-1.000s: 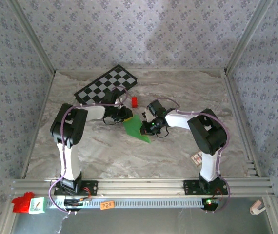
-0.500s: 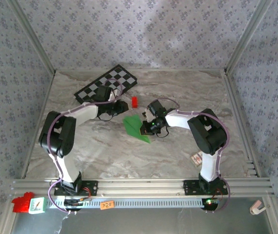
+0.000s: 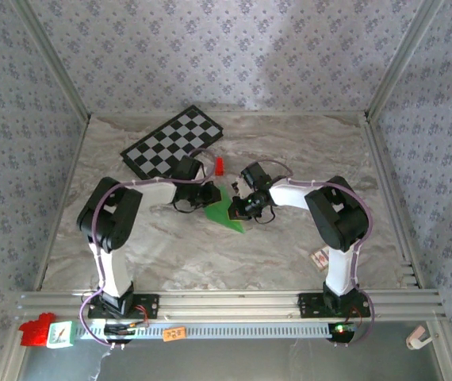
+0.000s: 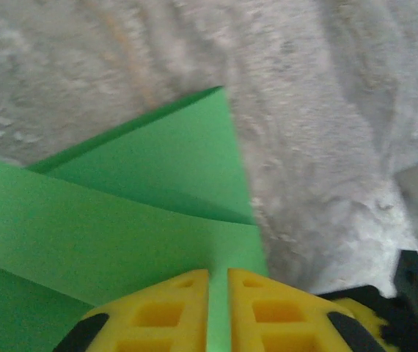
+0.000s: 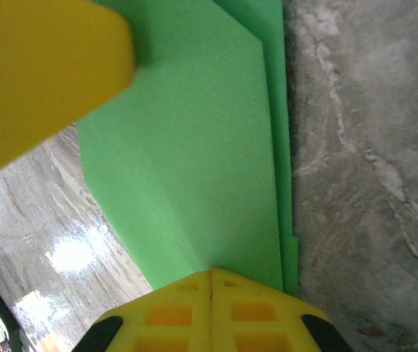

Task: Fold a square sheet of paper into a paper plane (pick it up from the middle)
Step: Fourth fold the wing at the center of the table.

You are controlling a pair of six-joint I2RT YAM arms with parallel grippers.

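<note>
Looking down from above, you have the square sheet of paper (image 3: 224, 214), bright green and already folded into a smaller pointed shape, near the middle of the marble table (image 3: 305, 151), between your two grippers. The left gripper (image 3: 208, 195) meets it from the left and the right gripper (image 3: 239, 208) from the right. The two sit close together with the paper between them.

On the left wrist view your yellow fingers (image 4: 169, 312) are drawn almost together, with just a thin slit left. A strip of green runs straight into that slit, so the jaws are closing on the paper. Beyond the tips you see two layers, a flap with a sharp corner lying under a wider band, and grey marble to the right of them.

On the right wrist view the fingertips (image 5: 253, 312) are pressed flat against each other. The folded layers run down into them, so that gripper has the paper nipped at its edge. A yellow finger of the other gripper sits in the upper left corner there, over the green. The paper's long edges lie stacked, one just outside the other, along the right.

Farther back on the left lies the checkered board (image 3: 174, 141), with the small red block (image 3: 219, 165) just off its near right corner, apart from the paper.
</note>
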